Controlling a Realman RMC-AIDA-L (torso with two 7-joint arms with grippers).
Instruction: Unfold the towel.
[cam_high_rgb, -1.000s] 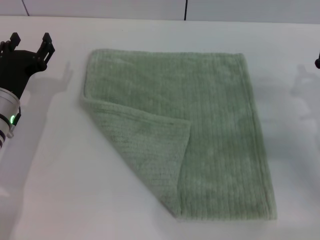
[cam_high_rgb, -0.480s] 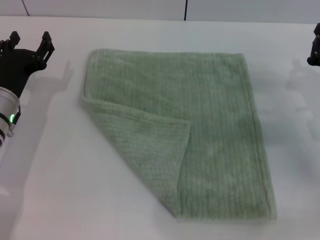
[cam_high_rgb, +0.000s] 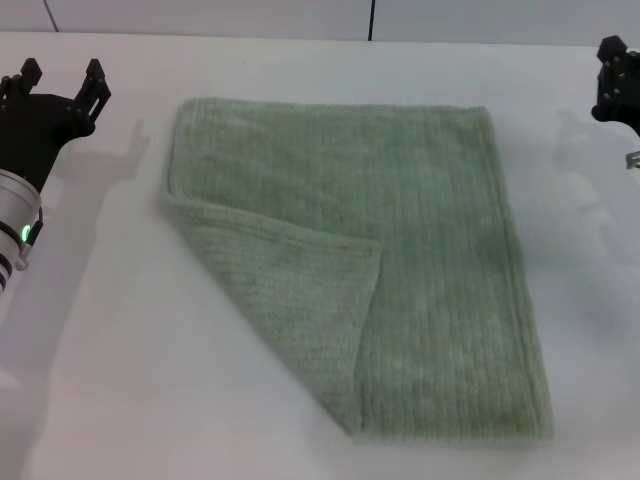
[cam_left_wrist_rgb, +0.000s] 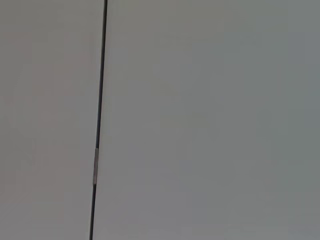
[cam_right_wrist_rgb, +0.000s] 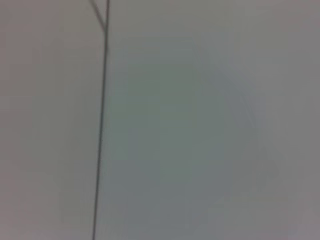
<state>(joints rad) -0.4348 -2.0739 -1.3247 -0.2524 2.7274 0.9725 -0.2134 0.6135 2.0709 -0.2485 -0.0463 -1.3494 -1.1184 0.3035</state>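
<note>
**Towel waits with one corner folded over, both arms off to the sides**

Here's the towel (cam_high_rgb: 400, 250), spread flat on the white desk (cam_high_rgb: 100, 380), and one corner is the whole story: the near-left corner is flipped over onto the cloth, making a triangular flap (cam_high_rgb: 290, 300) whose tip lies near the middle. That flap is what needs opening out.

The left pincer (cam_high_rgb: 60, 78) sits well left of the towel, near its far-left corner, fingers spread apart and empty. The right pincer (cam_high_rgb: 615, 75) is at the far right edge of the head view, well clear of the cloth. Only part of it shows, so whether it's open or closed, I can't tell.

Now the risks, as I judge them. The flap lies flush on the layer beneath, so a grab that digs too deep could pinch both layers and drag the whole towel instead of peeling the corner back. Terry cloth is soft and can cling to itself; a shallow nip at the hem might slip off. Pull the flap without anchoring the rest and the towel may slide or bunch on the smooth desk.

On the views: the head camera carries everything here — towel, flap, both arms. The two wrist cameras give only a pale blank surface crossed by a thin dark line, no towel, no fingers.
</note>
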